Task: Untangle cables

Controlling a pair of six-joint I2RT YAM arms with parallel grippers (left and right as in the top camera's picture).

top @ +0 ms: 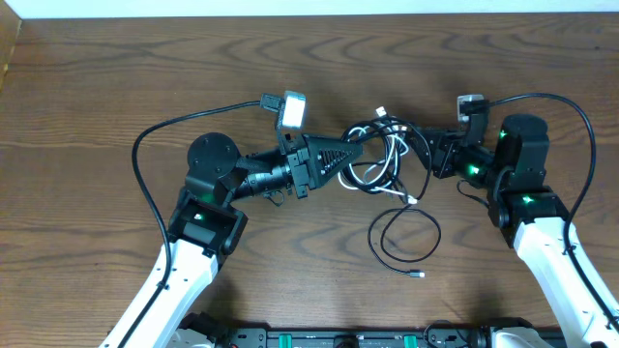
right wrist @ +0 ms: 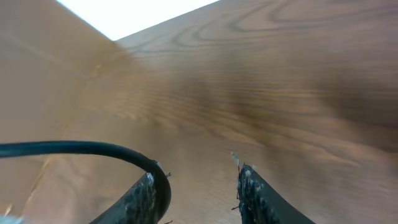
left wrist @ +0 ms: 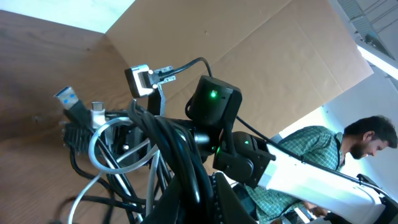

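The cables (top: 385,155) hang in a tangle of thin black cords and one white cord above the table's middle. My left gripper (top: 358,153) reaches into the tangle from the left. In the left wrist view it (left wrist: 199,186) is shut on a bundle of black cables (left wrist: 177,140), with the white cable (left wrist: 98,144) looped beside them. My right gripper (top: 433,155) is at the tangle's right edge. In the right wrist view it (right wrist: 199,186) is open, and one black cable (right wrist: 93,148) curves over its left fingertip. A loose black loop (top: 401,237) trails toward the front.
The loose loop ends in a small plug (top: 418,275) near the front. A blue-tipped USB plug (left wrist: 66,95) sticks out of the tangle. The thicker arm wires (top: 145,184) arc beside each arm. A person (left wrist: 367,140) stands beyond the table.
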